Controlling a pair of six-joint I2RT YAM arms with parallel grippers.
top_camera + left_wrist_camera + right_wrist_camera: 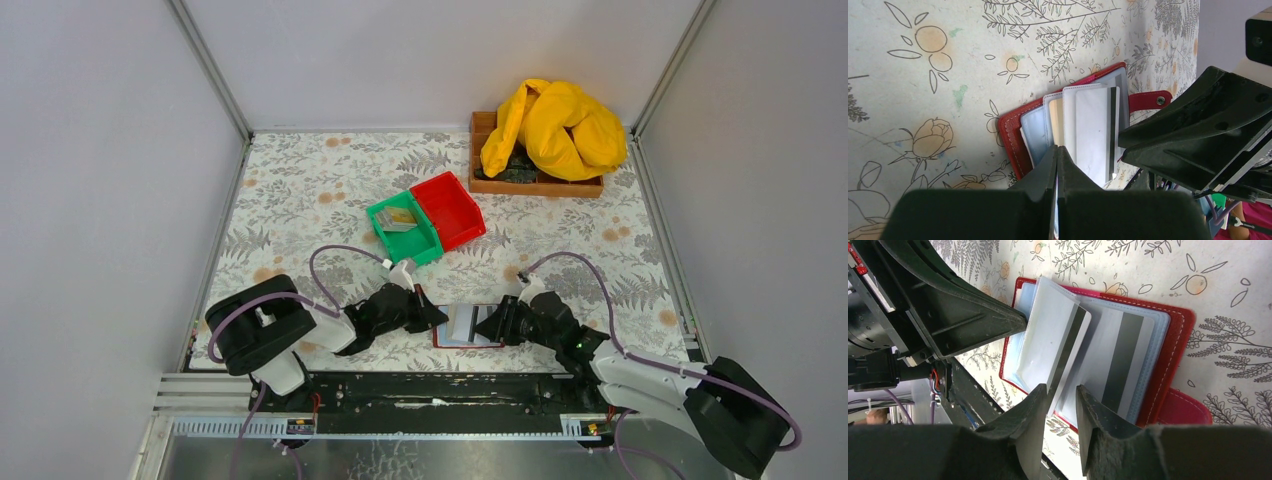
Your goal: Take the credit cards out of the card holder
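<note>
Left pincer (1057, 150) is clamped fully shut, its tips down over the pockets of the card holder (1010, 135). The holder lies open on the bench (300, 190) near the front edge, right between the two arms. The right pincer (1062, 390) comes in from the other side with its jaws apart. A white card (1058, 340) with a dark stripe sticks out of its pocket, its edge at the gap between those fingers and not squeezed. A second striped card (1123, 355) sits flat in its sleeve. Further back, a green bin (385, 212) beside a red bin (450, 208) holds a card (400, 220).
</note>
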